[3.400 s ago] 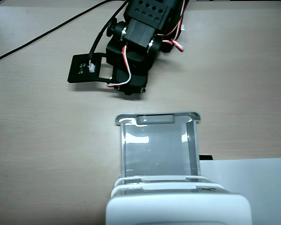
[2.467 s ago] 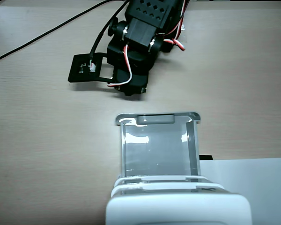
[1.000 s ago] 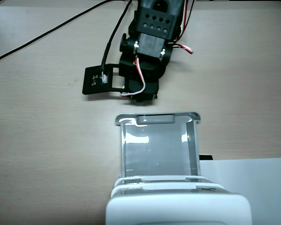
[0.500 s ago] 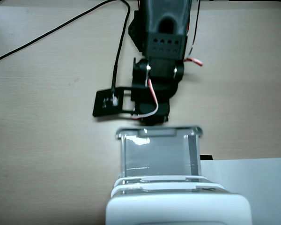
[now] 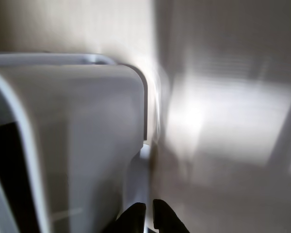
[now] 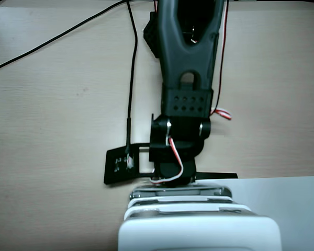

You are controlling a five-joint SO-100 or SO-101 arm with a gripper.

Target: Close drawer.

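Arm leaning over the white cabinet [image 6: 199,232] on the table [image 6: 52,130].
The gripper [image 5: 149,213] is showing two dark fingertips almost touching, beside the drawer [image 6: 180,193].

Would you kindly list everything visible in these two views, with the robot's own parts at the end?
Drawer: one, clear with pale rim, sticking out of the cabinet's front in the fixed view.
Cabinet: one, white, bottom centre.
Paper sheet: one, white, bottom right.
Table: one, light wood.
Cables: black, running across the table from the top.
Arm: one, black, red and white wires.
Gripper: one, black, fingertips close together in the wrist view, beside the cabinet.
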